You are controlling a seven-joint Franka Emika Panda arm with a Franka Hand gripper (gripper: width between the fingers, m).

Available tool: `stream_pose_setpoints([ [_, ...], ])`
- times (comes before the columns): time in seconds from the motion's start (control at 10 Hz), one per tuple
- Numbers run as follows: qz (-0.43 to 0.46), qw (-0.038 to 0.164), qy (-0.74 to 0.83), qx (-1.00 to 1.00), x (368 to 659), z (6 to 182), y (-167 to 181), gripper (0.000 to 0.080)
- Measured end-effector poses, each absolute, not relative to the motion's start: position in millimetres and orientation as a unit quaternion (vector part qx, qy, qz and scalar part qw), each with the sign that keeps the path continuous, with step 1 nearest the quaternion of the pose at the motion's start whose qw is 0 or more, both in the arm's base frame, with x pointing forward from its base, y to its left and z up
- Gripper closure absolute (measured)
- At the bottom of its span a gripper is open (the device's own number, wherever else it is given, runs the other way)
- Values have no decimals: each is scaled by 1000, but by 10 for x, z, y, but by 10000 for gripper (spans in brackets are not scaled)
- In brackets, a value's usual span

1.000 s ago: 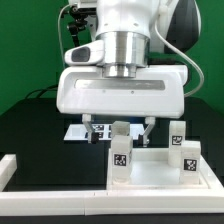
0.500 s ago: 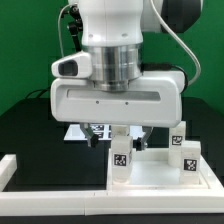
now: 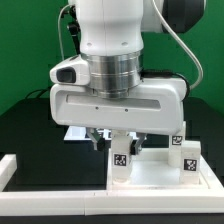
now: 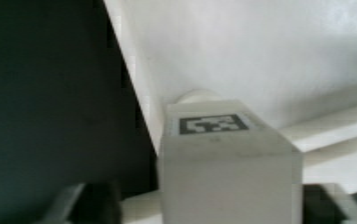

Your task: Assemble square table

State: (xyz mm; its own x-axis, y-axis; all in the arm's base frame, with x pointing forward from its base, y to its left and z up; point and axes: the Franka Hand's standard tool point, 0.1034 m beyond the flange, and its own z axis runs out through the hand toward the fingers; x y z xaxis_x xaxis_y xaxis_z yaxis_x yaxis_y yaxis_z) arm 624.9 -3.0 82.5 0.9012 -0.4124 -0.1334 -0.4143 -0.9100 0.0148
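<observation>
The white square tabletop (image 3: 152, 174) lies flat at the exterior view's lower right. Three white tagged legs show on it: a near-left one (image 3: 120, 160), a near-right one (image 3: 187, 158) and one behind that (image 3: 178, 135). A fourth leg is hidden. My gripper (image 3: 119, 143) hangs straight above the near-left leg, with a finger on each side of its top. In the wrist view the leg (image 4: 225, 160) stands between my gripper's (image 4: 210, 205) dark fingers (image 4: 97, 198), with a gap on the left side only, over the tabletop (image 4: 246, 50). The jaws are open and hold nothing.
The marker board (image 3: 74, 133) lies on the black table behind the gripper, mostly covered by the hand. White border rails run along the exterior view's left (image 3: 9, 168) and front (image 3: 60, 206). A green backdrop stands behind.
The gripper has turned, and its fingers still straddle the top of the near-left leg. The legs and tabletop have not moved.
</observation>
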Motion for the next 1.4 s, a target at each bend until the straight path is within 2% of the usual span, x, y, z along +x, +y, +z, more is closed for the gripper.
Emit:
stream_pose_setpoints([
  [0.1,67,5,243,-968,6248,823,-29,511],
  [0.4,67,-1,321,-945,6248,822,-29,511],
  [0.6,64,-7,438,-897,6251,814,-39,511],
  [0.8,65,5,571,-818,6265,809,-85,509],
  [1.1,57,10,724,-687,6306,807,-32,509],
  [1.4,56,7,749,-660,6309,810,-24,507],
])
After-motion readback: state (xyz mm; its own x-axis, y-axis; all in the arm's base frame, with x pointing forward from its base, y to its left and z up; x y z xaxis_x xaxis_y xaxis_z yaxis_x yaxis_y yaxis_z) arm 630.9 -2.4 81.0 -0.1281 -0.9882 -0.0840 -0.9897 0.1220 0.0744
